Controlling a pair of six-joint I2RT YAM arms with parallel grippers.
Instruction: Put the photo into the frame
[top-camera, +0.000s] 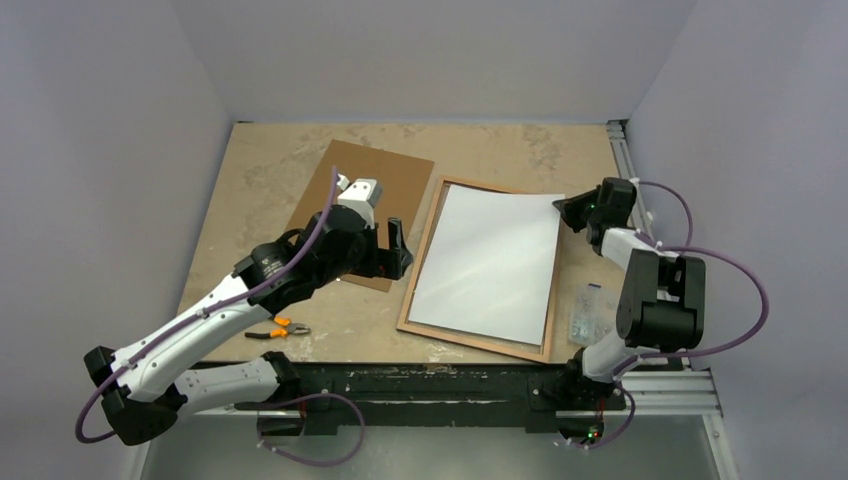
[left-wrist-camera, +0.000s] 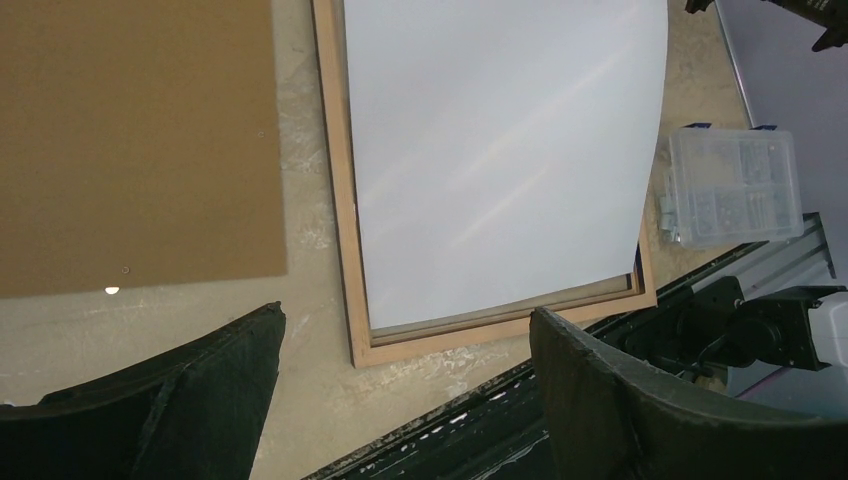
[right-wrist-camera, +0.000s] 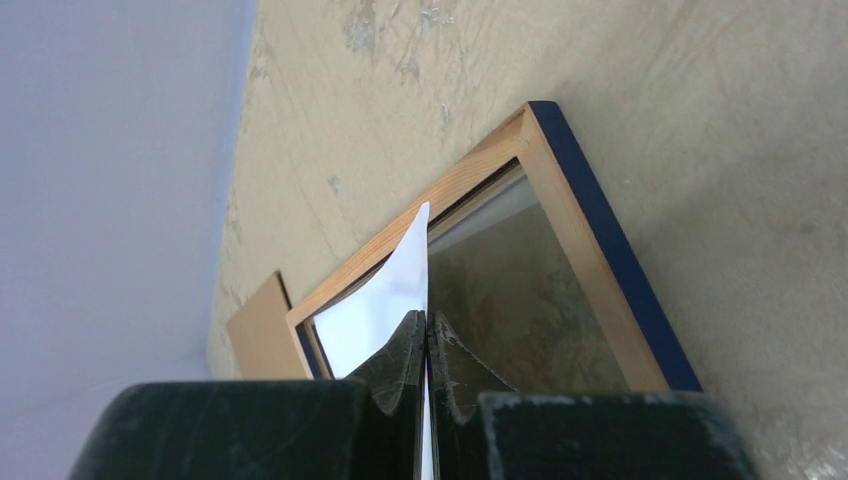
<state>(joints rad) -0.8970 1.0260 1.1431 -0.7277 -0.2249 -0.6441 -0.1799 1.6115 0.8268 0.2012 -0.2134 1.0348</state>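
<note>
From above: the photo (top-camera: 490, 260) lies white back up across the frame (top-camera: 417, 262), which rests wood side up on the counter (top-camera: 260, 170). The right pincer (top-camera: 565, 208) is at the sheet's far right corner. The left pincer (top-camera: 393, 248) hangs near the frame's left rail, over the edge of a brown backing board (top-camera: 365, 185).

Left wrist: the left pincer's jaws stand wide apart and hold nothing. Below them the sheet sits askew, its right edge running out over the right rail, so it is not seated in the recess. A clear plastic parts box (left-wrist-camera: 735, 185) stands just beside the frame.

Right wrist: the right pincer is clamped shut on the photo's raised corner, which curls up off the clear pane (right-wrist-camera: 500, 290).

The print looks thin, light and limp, likely to crease or slide. It is best held at corners or edges and lowered flat. The frame looks rigid and its pane breakable.
</note>
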